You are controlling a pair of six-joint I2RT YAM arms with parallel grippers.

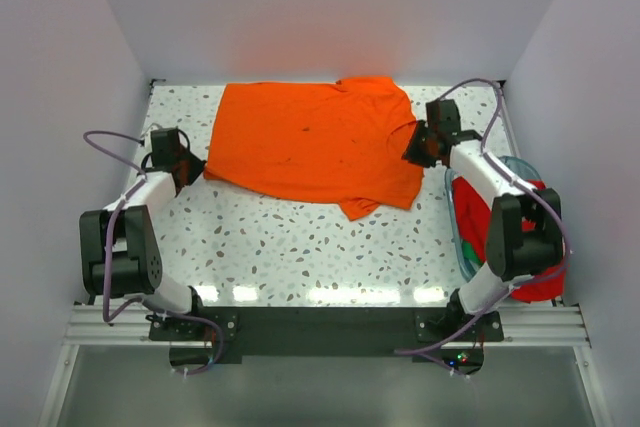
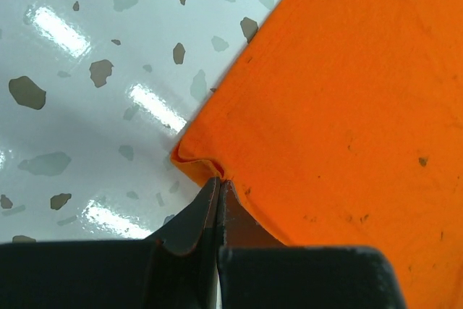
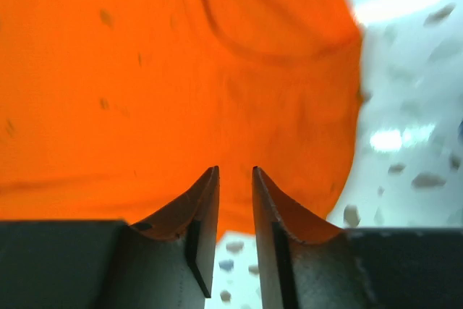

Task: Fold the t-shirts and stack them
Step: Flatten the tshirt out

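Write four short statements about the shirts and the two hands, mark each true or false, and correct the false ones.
1. The bright orange cloth t-shirt lies spread on the speckled white table. True.
2. The left hand is open, clear of the cloth. False: it is shut on the orange shirt's corner.
3. The right hand has its fingers apart. True.
4. The deep red cloth t-shirt lies on top of the orange one. False: it sits in the clear teal-rimmed plastic bin.

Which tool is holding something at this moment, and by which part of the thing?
The left tool pinches the orange t-shirt by a corner of its edge. The right tool stands open over the shirt, holding nothing.
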